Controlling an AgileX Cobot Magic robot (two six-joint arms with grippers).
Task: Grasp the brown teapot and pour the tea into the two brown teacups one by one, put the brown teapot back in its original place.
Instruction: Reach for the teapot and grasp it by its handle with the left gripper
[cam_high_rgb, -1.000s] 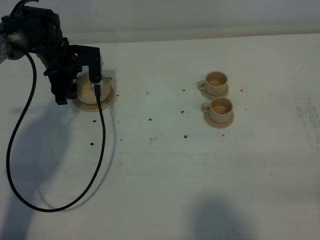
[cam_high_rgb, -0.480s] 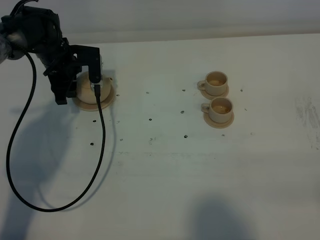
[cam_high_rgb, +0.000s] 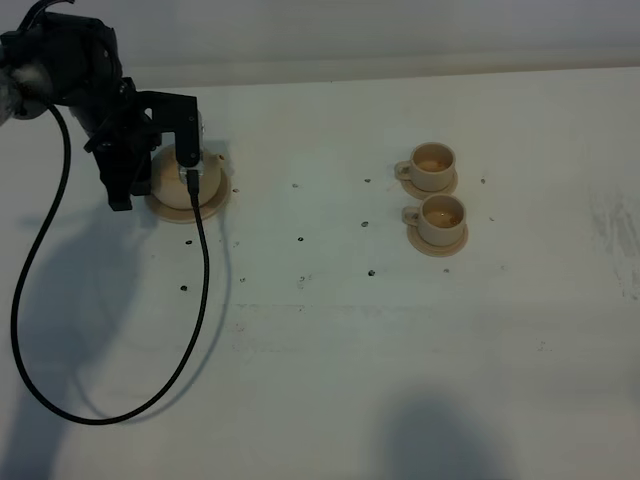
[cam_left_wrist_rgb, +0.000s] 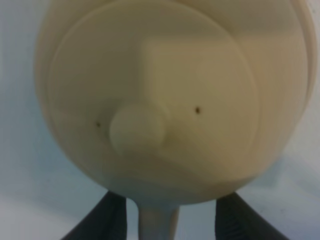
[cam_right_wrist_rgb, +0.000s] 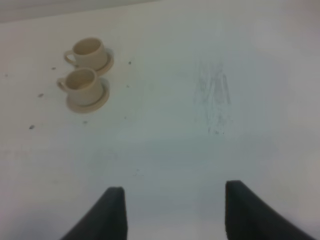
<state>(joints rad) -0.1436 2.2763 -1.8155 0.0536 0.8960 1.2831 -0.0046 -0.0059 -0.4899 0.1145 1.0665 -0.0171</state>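
White desk (cam_high_rgb: 330, 350), flecked with small dark specks, fills the high view and lies bare across the middle. At its far left the teapot (cam_high_rgb: 172, 188) sits on the wide saucer (cam_high_rgb: 216, 198), with the left arm (cam_high_rgb: 75, 60) hanging over it. Well apart to the right stand the two cups, one (cam_high_rgb: 434, 165) just behind the other (cam_high_rgb: 441, 218), each on its own small saucer. I cannot tell whether either holds tea.

In the left wrist view the lid and its knob (cam_left_wrist_rgb: 136, 131) sit close under the camera. The loop handle (cam_left_wrist_rgb: 158, 222) runs between the left jaws, with a dark finger (cam_left_wrist_rgb: 111, 221) on each side. A pale gap shows between each finger and the handle, so these jaws are parted around it and grip nothing yet. The right jaws are also spread and empty, over bare desk well away from the cups.

The teapot looks like glazed ceramic, so probably stiff, smooth enough to slip, and easy to chip if it is knocked or dropped. With tea inside it would be heavy, and the weight would hang off to one side of the handle and try to twist in the grip. The handle is the place to take hold, squarely across the middle of the loop and firmly. The knob is no hold, as the lid may simply lift off.
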